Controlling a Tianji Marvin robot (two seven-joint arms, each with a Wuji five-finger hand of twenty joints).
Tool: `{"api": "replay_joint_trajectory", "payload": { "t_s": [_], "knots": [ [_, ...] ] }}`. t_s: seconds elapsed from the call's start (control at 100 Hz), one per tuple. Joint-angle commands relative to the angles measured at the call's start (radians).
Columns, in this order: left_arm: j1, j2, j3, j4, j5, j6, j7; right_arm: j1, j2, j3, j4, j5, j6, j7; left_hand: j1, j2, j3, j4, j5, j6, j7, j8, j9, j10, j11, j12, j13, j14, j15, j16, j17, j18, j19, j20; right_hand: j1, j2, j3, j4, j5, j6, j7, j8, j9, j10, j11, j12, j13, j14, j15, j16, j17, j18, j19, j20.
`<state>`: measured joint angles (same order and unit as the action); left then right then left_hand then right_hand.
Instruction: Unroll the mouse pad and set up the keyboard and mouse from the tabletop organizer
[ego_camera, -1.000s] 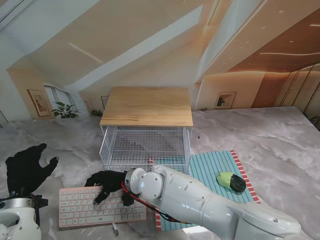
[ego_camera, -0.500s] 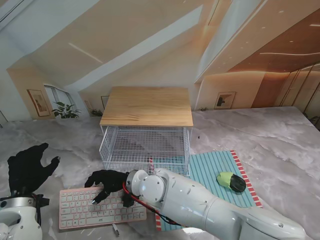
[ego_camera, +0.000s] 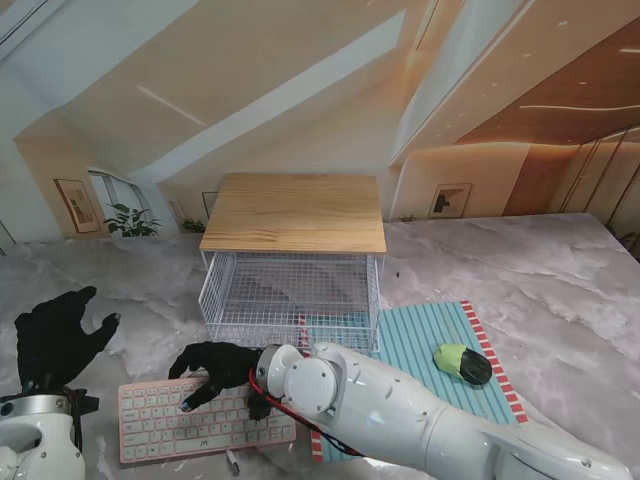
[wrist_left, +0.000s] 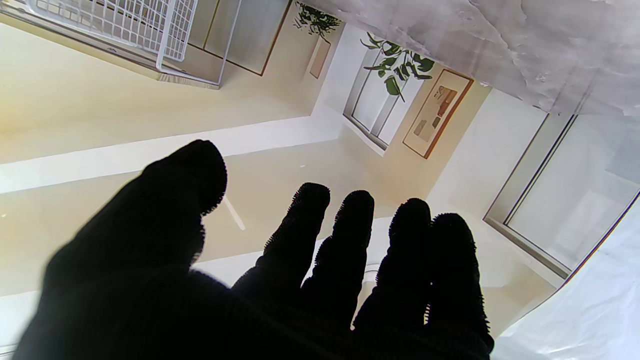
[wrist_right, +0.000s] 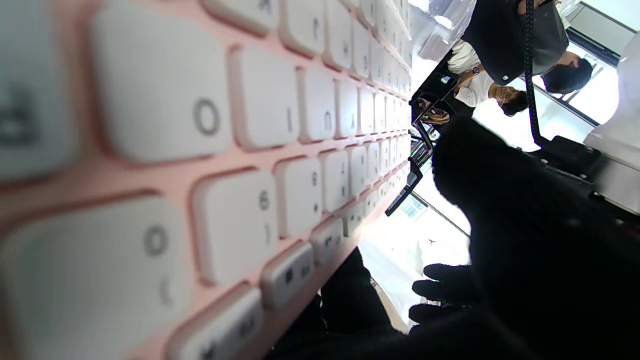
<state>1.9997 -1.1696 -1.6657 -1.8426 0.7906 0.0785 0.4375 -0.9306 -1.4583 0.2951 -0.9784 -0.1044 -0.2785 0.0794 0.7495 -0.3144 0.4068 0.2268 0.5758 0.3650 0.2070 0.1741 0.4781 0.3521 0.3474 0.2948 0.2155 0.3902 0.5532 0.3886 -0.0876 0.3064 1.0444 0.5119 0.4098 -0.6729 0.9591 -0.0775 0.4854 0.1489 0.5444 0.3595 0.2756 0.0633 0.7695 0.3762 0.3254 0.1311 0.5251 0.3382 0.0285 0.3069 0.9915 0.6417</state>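
A pink keyboard (ego_camera: 160, 425) with white keys lies flat on the marble table near me on the left. My right hand (ego_camera: 215, 368) reaches across from the right over the keyboard's far edge, fingers spread over the keys. The right wrist view shows the keys (wrist_right: 250, 150) very close, with black fingers (wrist_right: 500, 225) curled beside them. My left hand (ego_camera: 55, 335) is raised at the far left, open and holding nothing; its spread fingers (wrist_left: 310, 240) show in the left wrist view. The teal striped mouse pad (ego_camera: 420, 340) lies unrolled on the right with the green and black mouse (ego_camera: 463, 364) on it.
The white wire organizer (ego_camera: 292, 290) with a wooden top (ego_camera: 295, 212) stands at the table's middle, just beyond the keyboard; its corner (wrist_left: 125, 25) shows in the left wrist view. My right forearm (ego_camera: 400, 415) covers the mouse pad's near left part. A small object (ego_camera: 230, 460) lies by the keyboard's near edge.
The keyboard has slid slightly nearer to me and to the right under my right hand. My left hand has stayed about where it was.
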Motion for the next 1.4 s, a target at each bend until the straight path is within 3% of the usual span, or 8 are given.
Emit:
{"api": "replay_joint_trajectory", "payload": {
  "t_s": [0.0, 0.41, 0.55, 0.69, 0.94, 1.39],
  "knots": [
    [0.007, -0.003, 0.003, -0.005, -0.004, -0.001, -0.011, -0.013, 0.002, -0.006, -0.011, 0.0, 0.003, 0.016, 0.014, 0.019, -0.002, 0.016, -0.009, 0.003, -0.008, -0.006, -0.027, -0.01, -0.004, -0.01, -0.02, -0.017, -0.003, -0.009, -0.007, -0.036, -0.012, -0.003, -0.051, 0.049, -0.03, 0.029, 0.0, -0.017, -0.02, -0.006, -0.013, 0.01, -0.005, -0.014, -0.022, -0.016, 0.002, 0.007, -0.01, -0.003, 0.003, 0.011],
    [0.015, -0.004, -0.003, -0.007, -0.003, -0.006, -0.01, -0.013, -0.018, -0.023, 0.011, 0.014, 0.029, 0.039, 0.014, 0.018, -0.004, 0.016, -0.009, 0.002, -0.008, -0.006, -0.026, -0.011, -0.004, -0.01, -0.02, -0.018, -0.004, -0.009, -0.007, -0.036, -0.012, -0.003, -0.073, 0.14, -0.093, 0.044, 0.01, 0.032, -0.133, -0.042, -0.076, 0.024, -0.013, -0.019, -0.103, -0.026, -0.006, 0.003, -0.075, -0.036, -0.016, 0.002],
    [0.017, -0.004, -0.003, -0.008, -0.003, -0.004, -0.009, -0.019, -0.015, -0.028, 0.01, 0.007, 0.018, 0.038, 0.015, 0.019, -0.003, 0.017, -0.01, 0.002, -0.008, -0.006, -0.027, -0.011, -0.004, -0.01, -0.02, -0.018, -0.003, -0.009, -0.007, -0.036, -0.012, -0.003, -0.081, 0.157, -0.125, 0.049, -0.034, 0.014, -0.174, -0.046, -0.104, -0.002, -0.105, -0.064, -0.184, -0.064, -0.039, -0.017, -0.139, -0.068, -0.091, -0.017],
    [0.018, -0.004, -0.004, -0.009, -0.003, -0.004, -0.01, -0.025, -0.011, -0.029, 0.008, 0.005, 0.014, 0.037, 0.014, 0.019, -0.002, 0.017, -0.009, 0.001, -0.008, -0.006, -0.027, -0.012, -0.004, -0.01, -0.021, -0.018, -0.004, -0.009, -0.007, -0.036, -0.012, -0.003, -0.084, 0.169, -0.15, 0.054, -0.077, -0.016, -0.181, -0.049, -0.1, -0.02, -0.228, -0.108, -0.205, -0.087, -0.122, -0.064, -0.159, -0.087, -0.239, -0.036],
    [0.017, -0.004, -0.002, -0.008, -0.005, -0.005, -0.013, -0.052, 0.001, -0.009, -0.019, -0.021, 0.011, -0.019, 0.013, 0.019, -0.003, 0.016, -0.01, 0.001, -0.008, -0.006, -0.027, -0.013, -0.004, -0.01, -0.02, -0.019, -0.004, -0.009, -0.007, -0.036, -0.012, -0.003, -0.085, 0.196, -0.181, 0.06, -0.193, -0.078, -0.129, -0.06, -0.093, -0.058, -0.417, -0.177, -0.201, -0.123, -0.252, -0.121, -0.164, -0.118, -0.383, 0.011],
    [0.008, -0.001, 0.004, -0.007, -0.003, -0.006, -0.021, -0.11, 0.032, 0.043, -0.097, -0.052, 0.023, -0.112, 0.014, 0.019, -0.002, 0.017, -0.01, 0.002, -0.007, -0.006, -0.027, -0.013, -0.004, -0.01, -0.02, -0.019, -0.004, -0.009, -0.007, -0.036, -0.012, -0.003, -0.091, 0.193, -0.181, 0.064, -0.24, -0.096, -0.067, -0.07, -0.089, -0.066, -0.424, -0.173, -0.197, -0.136, -0.255, -0.113, -0.156, -0.115, -0.388, 0.044]
  ]
}}
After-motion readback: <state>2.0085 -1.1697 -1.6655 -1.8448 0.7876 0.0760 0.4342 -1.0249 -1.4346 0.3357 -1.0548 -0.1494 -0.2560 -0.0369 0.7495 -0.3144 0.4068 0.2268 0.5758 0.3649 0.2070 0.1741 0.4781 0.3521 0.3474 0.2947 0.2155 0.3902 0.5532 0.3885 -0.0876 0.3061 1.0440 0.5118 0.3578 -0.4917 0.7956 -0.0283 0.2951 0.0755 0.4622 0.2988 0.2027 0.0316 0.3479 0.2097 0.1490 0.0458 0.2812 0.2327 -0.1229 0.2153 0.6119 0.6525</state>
